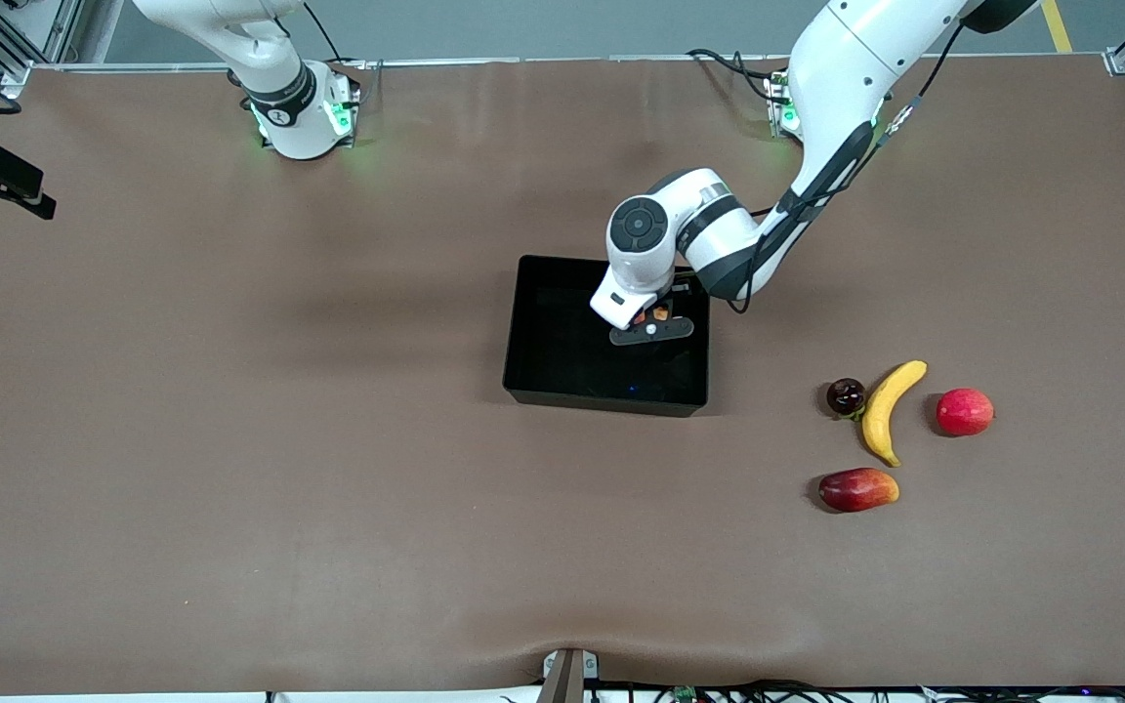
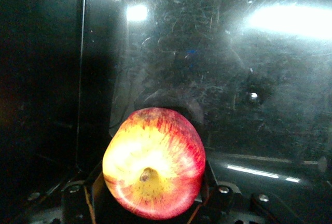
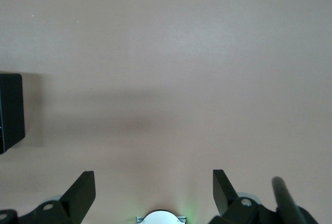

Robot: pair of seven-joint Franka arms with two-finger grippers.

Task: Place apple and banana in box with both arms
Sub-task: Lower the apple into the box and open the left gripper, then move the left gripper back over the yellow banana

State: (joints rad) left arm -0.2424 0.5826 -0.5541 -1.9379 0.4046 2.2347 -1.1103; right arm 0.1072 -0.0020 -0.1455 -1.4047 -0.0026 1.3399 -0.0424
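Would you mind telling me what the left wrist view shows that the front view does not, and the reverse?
Only the left wrist view shows the apple plainly: red with yellow streaks, stem dimple toward the camera, held between the left gripper's fingers over the scratched, glossy floor of the box.

Only the front view shows the banana, the pink-red fruit, the dark round fruit and the mango-like fruit on the table toward the left arm's end, plus the right arm waiting at its base.

Both show the box interior with the left gripper over it.
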